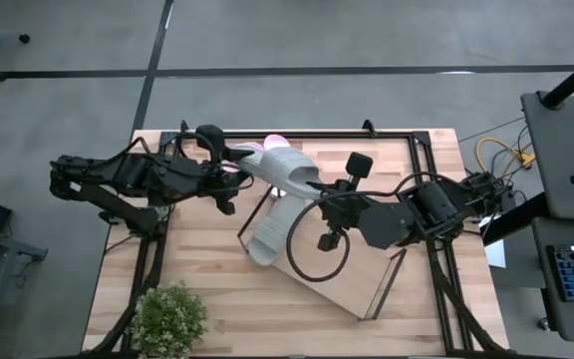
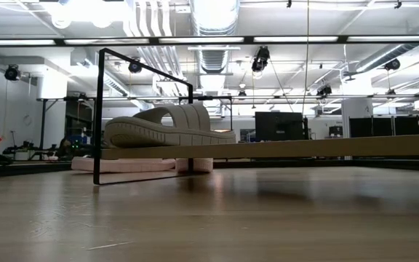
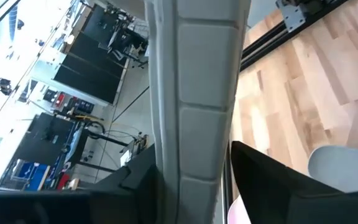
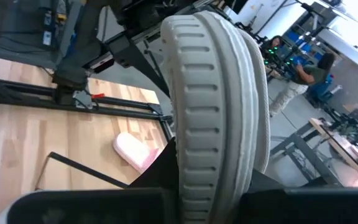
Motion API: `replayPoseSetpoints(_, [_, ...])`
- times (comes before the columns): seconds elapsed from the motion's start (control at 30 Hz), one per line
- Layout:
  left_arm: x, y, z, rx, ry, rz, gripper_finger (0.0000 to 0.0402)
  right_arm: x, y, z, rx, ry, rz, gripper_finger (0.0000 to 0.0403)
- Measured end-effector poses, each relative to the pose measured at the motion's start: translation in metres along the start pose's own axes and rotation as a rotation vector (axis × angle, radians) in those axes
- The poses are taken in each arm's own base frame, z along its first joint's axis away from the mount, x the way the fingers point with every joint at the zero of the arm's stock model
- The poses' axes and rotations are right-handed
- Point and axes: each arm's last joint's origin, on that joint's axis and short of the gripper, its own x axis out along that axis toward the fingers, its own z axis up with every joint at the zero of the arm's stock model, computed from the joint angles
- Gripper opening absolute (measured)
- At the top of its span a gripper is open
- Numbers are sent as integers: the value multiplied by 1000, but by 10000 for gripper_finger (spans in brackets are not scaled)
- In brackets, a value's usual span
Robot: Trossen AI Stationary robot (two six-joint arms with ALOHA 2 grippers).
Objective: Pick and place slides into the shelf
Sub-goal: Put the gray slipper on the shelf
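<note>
One grey slide (image 1: 287, 170) hangs in the air over the table's far middle, between my two grippers. My right gripper (image 1: 319, 187) is shut on its right end. My left gripper (image 1: 239, 168) stands open at its left end, with a dark finger (image 3: 272, 180) on either side of the sole (image 3: 194, 112). A second grey slide (image 1: 270, 231) lies sole-down on the shelf board (image 1: 352, 279), beside its dark wire end frame (image 2: 144, 73). A pink slide (image 1: 267, 146) lies on the table beyond it, partly hidden. My left gripper has the raised slide's left end between its open fingers. I cannot tell whether either finger touches it. My right gripper pinches the raised slide's sole at its right end (image 4: 213, 165) between its two fingers. It comes from the table's right, nearly level. The slide is clear of the table and shelf.
A small potted plant (image 1: 167, 314) stands at the table's near left corner. Black frame rails (image 1: 407, 135) run along the table's far and side edges. A person (image 4: 291, 68) stands in the room beyond the table. Bare tabletop lies near the front edge.
</note>
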Motion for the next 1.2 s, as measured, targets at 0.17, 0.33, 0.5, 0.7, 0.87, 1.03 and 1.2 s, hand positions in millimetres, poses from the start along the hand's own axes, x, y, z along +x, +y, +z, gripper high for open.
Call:
replayPoseSetpoints(0.17, [0, 0, -1, 0, 6, 5, 173, 0, 0, -1, -5, 5, -6, 33])
replayPoseSetpoints(0.33, [0, 2, -2, 1, 55, 64, 175, -1, -2, -7, -18, 47, -39, 33])
replayPoseSetpoints(0.5, [-6, 8, -5, -89, 55, 94, 175, -9, -8, -10, -5, 64, -90, 33])
replayPoseSetpoints(0.7, [-19, 21, -13, -476, -31, 43, 175, -17, -4, -14, -43, 80, -113, 33])
replayPoseSetpoints(0.87, [-23, 28, -17, -878, -93, -93, 176, -16, -1, -19, -67, 107, -152, 32])
replayPoseSetpoints(1.03, [-21, 26, -15, -1066, -101, -185, 176, -10, 9, -26, -160, 143, -170, 31])
replayPoseSetpoints(1.2, [-18, 29, -15, -1257, -102, -185, 176, 3, 29, -35, -325, 205, -178, 31])
